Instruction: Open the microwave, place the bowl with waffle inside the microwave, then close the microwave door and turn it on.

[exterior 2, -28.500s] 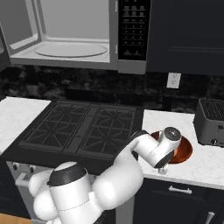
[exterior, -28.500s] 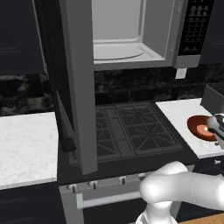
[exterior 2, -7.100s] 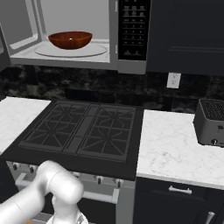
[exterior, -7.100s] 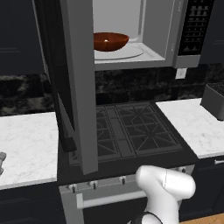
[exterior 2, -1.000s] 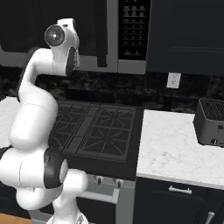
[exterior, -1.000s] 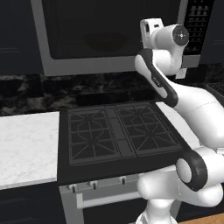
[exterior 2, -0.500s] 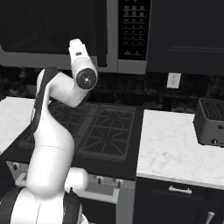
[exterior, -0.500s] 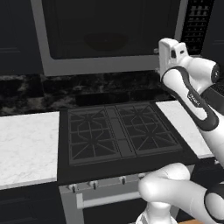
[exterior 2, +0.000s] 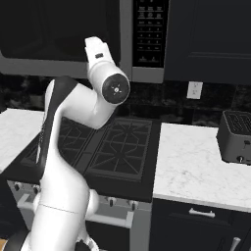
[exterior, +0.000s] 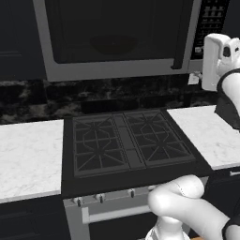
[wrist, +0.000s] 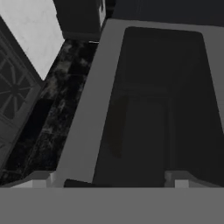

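Observation:
The microwave (exterior: 117, 70) hangs above the stove with its door (exterior: 112, 28) closed. Behind the dark glass the bowl (exterior: 112, 44) shows only as a dim rounded shape, and the waffle is hidden. The dark bar handle (exterior: 184, 37) stands at the door's right edge, next to the button panel (exterior: 213, 14). My white hand (exterior: 213, 58) is raised in front of the microwave's lower right corner, below the panel (exterior 2: 149, 34). In the hand view my gripper (wrist: 109, 180) is open and empty, facing the grey frame (wrist: 87, 109) and dark front at close range.
A black gas stove (exterior: 126, 140) sits directly below the microwave, with white marble counters (exterior: 28, 154) on both sides. A dark toaster (exterior 2: 235, 130) stands on the right counter. A wall outlet (exterior 2: 194, 89) is on the backsplash.
The door, open seconds ago with the bowl inside, is now closed. Over the last second my hand has moved right and a little down across the microwave's front towards the panel side.

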Controlling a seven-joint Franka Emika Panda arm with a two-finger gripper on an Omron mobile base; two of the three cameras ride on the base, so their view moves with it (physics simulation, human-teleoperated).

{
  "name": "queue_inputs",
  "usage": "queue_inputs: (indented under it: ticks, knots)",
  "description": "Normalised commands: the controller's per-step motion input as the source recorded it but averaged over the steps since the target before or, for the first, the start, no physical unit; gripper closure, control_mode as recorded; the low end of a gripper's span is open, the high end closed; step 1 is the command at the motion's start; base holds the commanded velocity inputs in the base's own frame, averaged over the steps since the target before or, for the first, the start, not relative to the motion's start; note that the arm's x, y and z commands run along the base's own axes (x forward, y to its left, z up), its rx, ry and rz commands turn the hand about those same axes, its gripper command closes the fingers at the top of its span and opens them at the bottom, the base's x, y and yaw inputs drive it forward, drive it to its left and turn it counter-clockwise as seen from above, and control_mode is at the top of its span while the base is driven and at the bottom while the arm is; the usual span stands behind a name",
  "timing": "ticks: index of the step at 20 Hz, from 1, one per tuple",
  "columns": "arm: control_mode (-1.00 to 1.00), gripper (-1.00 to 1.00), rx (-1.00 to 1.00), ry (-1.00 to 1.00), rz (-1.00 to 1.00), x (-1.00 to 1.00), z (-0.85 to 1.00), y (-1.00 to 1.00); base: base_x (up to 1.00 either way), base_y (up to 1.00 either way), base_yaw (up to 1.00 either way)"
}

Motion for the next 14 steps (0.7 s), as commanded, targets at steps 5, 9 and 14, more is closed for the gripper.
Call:
queue_inputs:
  ticks: [5,9,14]
  knots:
    - [-1.00,-1.00,-0.01,0.13,0.00,-0.25,0.01,-0.94,0.00,0.00,0.00]
    - [-1.00,-1.00,0.00,0.04,-0.01,0.20,0.00,-0.51,0.00,0.00,0.00]
    - [-1.00,-1.00,0.00,0.02,-0.01,0.57,-0.04,-0.32,0.00,0.00,0.00]
